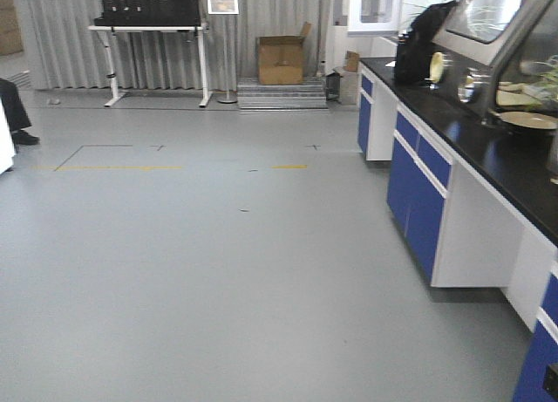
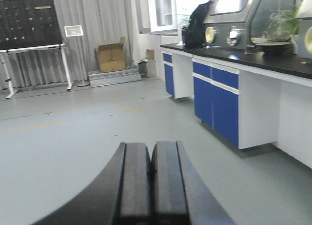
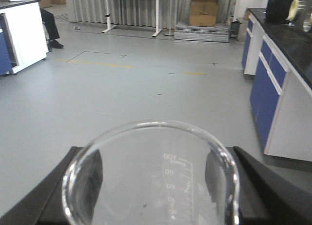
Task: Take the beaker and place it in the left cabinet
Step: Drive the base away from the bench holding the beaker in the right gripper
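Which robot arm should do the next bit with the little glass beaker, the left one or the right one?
Right. The right end effector grips the beaker between its fingers, so it looks ready to carry it. The left end effector is shut and holds nothing.

The front view looks from high across the grey floor [image 1: 174, 271] toward a brown cardboard box [image 1: 280, 60], with the blue-fronted, black-topped counter [image 1: 418, 180] at right. Both wrist views sit lower and share these: the left looks over its closed black gripper [image 2: 152, 152], the right hard against the clear glass graduated beaker [image 3: 151, 186].
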{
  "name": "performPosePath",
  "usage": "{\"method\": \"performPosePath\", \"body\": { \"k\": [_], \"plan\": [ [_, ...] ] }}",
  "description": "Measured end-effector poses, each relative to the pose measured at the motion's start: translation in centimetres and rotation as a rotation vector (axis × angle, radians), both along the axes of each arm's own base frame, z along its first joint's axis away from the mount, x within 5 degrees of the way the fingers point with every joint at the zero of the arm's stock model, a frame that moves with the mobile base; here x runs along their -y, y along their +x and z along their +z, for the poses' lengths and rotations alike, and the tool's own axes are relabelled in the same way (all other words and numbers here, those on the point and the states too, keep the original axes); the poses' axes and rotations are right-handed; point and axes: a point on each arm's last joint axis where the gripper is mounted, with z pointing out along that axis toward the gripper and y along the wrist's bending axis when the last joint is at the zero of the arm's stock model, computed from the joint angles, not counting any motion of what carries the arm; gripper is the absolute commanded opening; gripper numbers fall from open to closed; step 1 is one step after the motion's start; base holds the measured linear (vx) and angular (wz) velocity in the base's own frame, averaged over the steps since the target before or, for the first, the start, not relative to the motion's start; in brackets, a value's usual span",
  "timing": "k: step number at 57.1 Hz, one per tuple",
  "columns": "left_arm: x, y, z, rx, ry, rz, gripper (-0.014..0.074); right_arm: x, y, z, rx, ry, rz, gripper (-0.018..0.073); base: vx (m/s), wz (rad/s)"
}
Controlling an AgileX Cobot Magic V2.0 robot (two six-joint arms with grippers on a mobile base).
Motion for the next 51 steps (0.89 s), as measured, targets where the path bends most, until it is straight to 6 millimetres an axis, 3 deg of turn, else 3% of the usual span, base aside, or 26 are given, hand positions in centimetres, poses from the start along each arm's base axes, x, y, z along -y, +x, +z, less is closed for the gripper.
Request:
{"method": "performPosePath", "body": {
  "k": [51],
  "plan": [
    [0.0,0.0,0.0,0.0,0.0,0.0,0.0001,0.0,0.0,0.0,0.0,0.0,0.0,-0.0004,0.41,0.04]
  ]
}}
